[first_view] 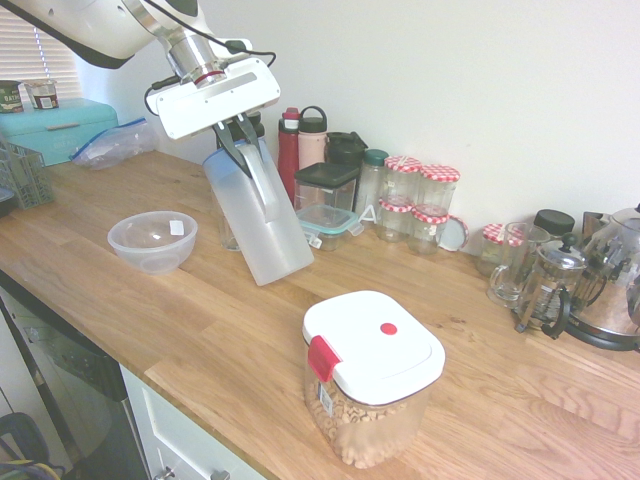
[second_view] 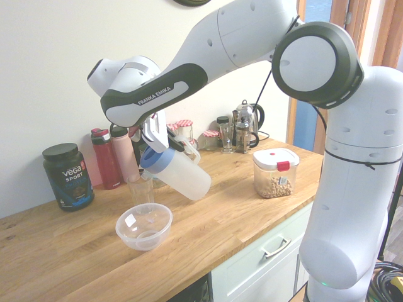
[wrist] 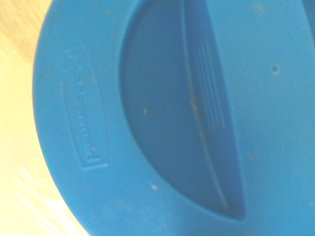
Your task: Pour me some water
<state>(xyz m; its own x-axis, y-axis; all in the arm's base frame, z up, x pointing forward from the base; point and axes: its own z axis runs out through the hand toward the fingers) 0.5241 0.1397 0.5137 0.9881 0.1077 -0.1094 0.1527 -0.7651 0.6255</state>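
Note:
A translucent white pitcher (first_view: 264, 222) with a blue lid (second_view: 155, 159) hangs tilted over the wooden counter (first_view: 230, 350). My gripper (first_view: 238, 138) is shut on its handle from above. The lid end leans down toward a small clear glass (second_view: 141, 190), which stands just beyond the clear plastic bowl (second_view: 144, 227). In the first exterior view the pitcher mostly hides the glass. No stream of water shows. The blue lid (wrist: 167, 118) fills the wrist view.
Against the wall stand bottles (first_view: 288, 152), red-checked jars (first_view: 420, 200) and food boxes (first_view: 324, 224). A white-lidded container with a red latch (first_view: 371, 375) sits near the front edge. A black Vega tub (second_view: 68, 176) stands at one end, a kettle (second_view: 248, 124) at the other.

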